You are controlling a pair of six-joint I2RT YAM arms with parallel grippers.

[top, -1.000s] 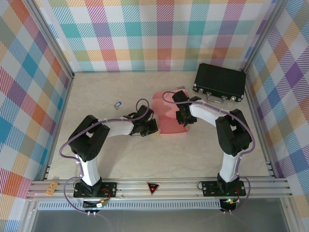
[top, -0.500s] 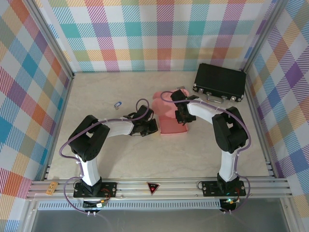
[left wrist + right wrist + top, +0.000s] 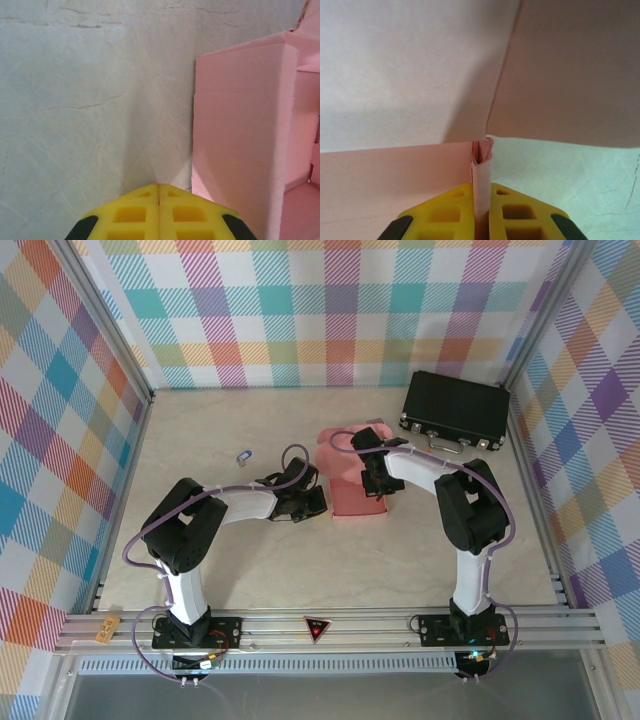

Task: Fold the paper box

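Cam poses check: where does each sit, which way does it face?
Top external: above and behind the bases, looking down at the table; both arms show, left gripper and right gripper at the paper box.
Left wrist: low, facing along its shut yellow fingers to the box's side wall.
Right wrist: close in, its fingers clamped on a box fold.
Shared: both wrist views see the pink box.

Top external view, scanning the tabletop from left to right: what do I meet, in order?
small blue object → left gripper → paper box → black case
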